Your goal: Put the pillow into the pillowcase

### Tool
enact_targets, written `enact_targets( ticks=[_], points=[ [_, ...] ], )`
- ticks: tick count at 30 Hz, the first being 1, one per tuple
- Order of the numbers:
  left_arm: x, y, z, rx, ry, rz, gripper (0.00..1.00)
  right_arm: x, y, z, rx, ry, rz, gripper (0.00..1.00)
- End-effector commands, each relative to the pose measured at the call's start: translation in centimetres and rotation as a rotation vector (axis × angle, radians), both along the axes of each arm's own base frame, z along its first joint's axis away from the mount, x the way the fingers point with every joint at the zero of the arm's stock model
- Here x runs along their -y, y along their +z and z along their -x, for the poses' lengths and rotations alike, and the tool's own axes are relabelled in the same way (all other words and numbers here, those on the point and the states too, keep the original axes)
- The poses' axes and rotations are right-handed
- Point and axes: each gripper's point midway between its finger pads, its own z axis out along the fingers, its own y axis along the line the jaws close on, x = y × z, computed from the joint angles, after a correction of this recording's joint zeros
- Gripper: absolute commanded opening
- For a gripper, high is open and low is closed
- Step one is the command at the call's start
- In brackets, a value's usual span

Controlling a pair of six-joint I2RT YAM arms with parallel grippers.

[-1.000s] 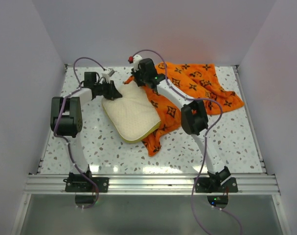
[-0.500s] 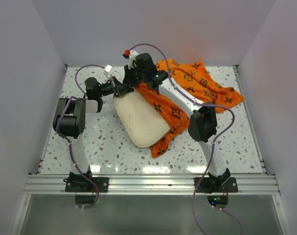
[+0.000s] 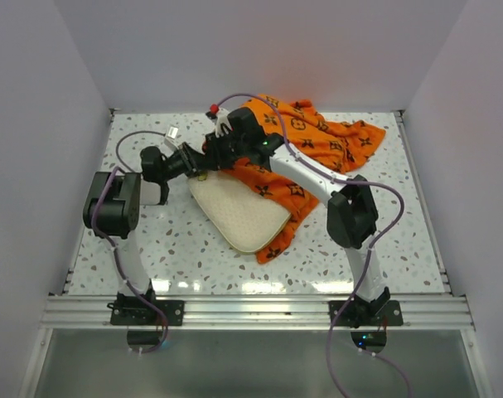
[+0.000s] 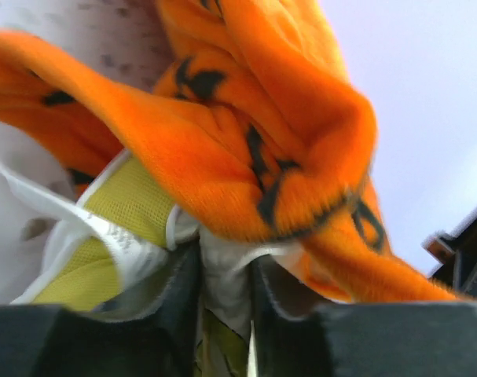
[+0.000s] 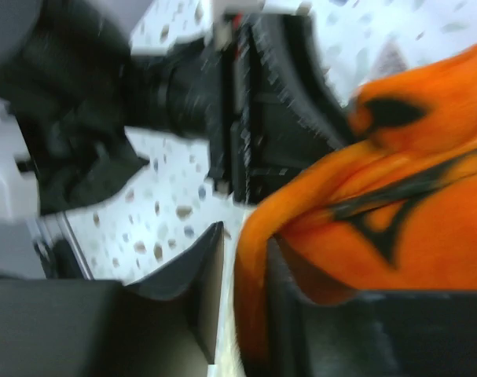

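A little left of centre, toward the far side of the white speckled table (image 3: 152, 240), both my claws meet over one corner of the work. My left claw (image 4: 222, 275) is opening around the rim of the flat, cream-white fabric pillow (image 3: 239, 211), with its white and yellow edging between my fingers. My right claw (image 5: 242, 259), just beside it, is opening around a fold of the bright orange soft pillowcase (image 3: 317, 137) printed with dark brown flower and diamond motifs.

The pillow lies near the middle of the table, most of its face bare. Orange cloth shows along its right edge and drapes over the far corner at my left claw. The rest of the case is heaped toward the far right.

I judge this to be the opening step, getting the pillow's first corner into the mouth of the case, with nearly all of the pillow outside. Whether my fold is a lip of the opening, I cannot tell. Next I would need to draw the orange hem over that corner while feeding the pillow in, both grips firm.

No writing or label is legible; the motifs resemble a monogram, but I can read no letters.
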Motion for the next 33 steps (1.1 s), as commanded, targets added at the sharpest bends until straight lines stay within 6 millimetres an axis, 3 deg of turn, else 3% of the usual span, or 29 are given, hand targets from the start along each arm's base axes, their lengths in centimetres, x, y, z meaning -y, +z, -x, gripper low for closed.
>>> enact_targets(
  ticks=[1,2,3,4,5,6,7,8,9,10,11,12,14,15,16,17,18,19,22,26,30,33],
  points=[
    [-2.2,0.8,-3.0,0.045,0.153,-0.133,0.42,-0.8,1.5,6.4,-0.111,0.268,-0.03,0.35],
    [-2.8,0.5,-2.9,0.098,0.147,-0.222,0.51,0.9,4.3,5.6,-0.064,0.228,-0.051,0.45],
    [-3.2,2.2,-2.4,0.15,0.141,-0.272,0.63,2.6,4.6,4.5,-0.057,0.186,-0.052,0.53],
    [-3.4,1.2,-1.1,0.099,0.101,-0.327,0.73,5.8,5.6,1.8,-0.039,0.102,-0.06,0.62],
    [-4.7,1.1,-0.8,0.192,0.081,-0.45,0.76,8.1,6.5,1.1,-0.019,0.055,-0.046,0.63],
    [-5.6,1.0,1.0,0.161,0.055,-0.541,1.0,11.2,7.6,0.8,0.017,-0.026,-0.018,0.63],
    [-5.9,2.0,1.1,0.233,0.035,-0.653,1.0,14.8,7.9,-0.4,0.027,-0.11,0.007,0.63],
    [-7.4,2.1,1.1,0.376,0.012,-0.841,1.0,17.3,5.1,0.4,-0.03,-0.153,0.071,0.63],
    [-6.9,4.0,1.7,0.478,0.006,-0.936,1.0,19.8,6.6,1.5,0.004,-0.21,0.077,0.64],
    [-6.8,2.6,3.3,0.439,-0.049,-1.039,1.0,22.9,5.2,1.3,-0.004,-0.311,0.136,0.66],
    [-6.6,3.6,4.0,0.534,-0.086,-1.13,1.0,25.2,0.5,3.1,-0.094,-0.359,0.226,0.72],
    [-6.0,3.5,4.8,0.548,-0.114,-1.173,1.0,26.8,-0.8,4.3,-0.119,-0.395,0.261,0.74],
    [-3.1,2.8,7.5,0.578,-0.233,-1.197,1.0,29.9,-2.6,6.7,-0.192,-0.482,0.282,0.77],
    [-1.9,2.8,8.8,0.583,-0.27,-1.204,1.0,31.2,-5.8,8.7,-0.28,-0.505,0.315,0.79],
    [1.0,2.8,10.4,0.618,-0.338,-1.198,1.0,32.5,-6.6,9.4,-0.315,-0.547,0.312,0.79],
    [2.7,2.8,11.6,0.62,-0.374,-1.17,1.0,32.8,-8.6,10.9,-0.396,-0.561,0.31,0.79],
    [4.4,3.1,12.7,0.637,-0.404,-1.132,1.0,32.9,-9.3,11.5,-0.432,-0.571,0.304,0.81],
    [7.2,3.2,14.3,0.658,-0.441,-1.101,1.0,32.9,-9.8,11.7,-0.453,-0.584,0.294,0.81],
    [11.2,1.6,16.6,0.628,-0.452,-1.135,1.0,32.0,-11.1,11.4,-0.483,-0.604,0.22,0.8],
    [13.9,-0.9,17.8,0.585,-0.466,-1.174,1.0,31.2,-14.1,10.3,-0.54,-0.637,0.184,0.77],
    [16.2,-1.6,20.6,0.606,-0.565,-1.141,1.0,29.7,-16.2,10.2,-0.607,-0.585,0.131,0.74],
    [16.8,-2.5,22.0,0.587,-0.612,-1.146,1.0,28.7,-17.5,10.0,-0.63,-0.558,0.115,0.74]
  ],
)
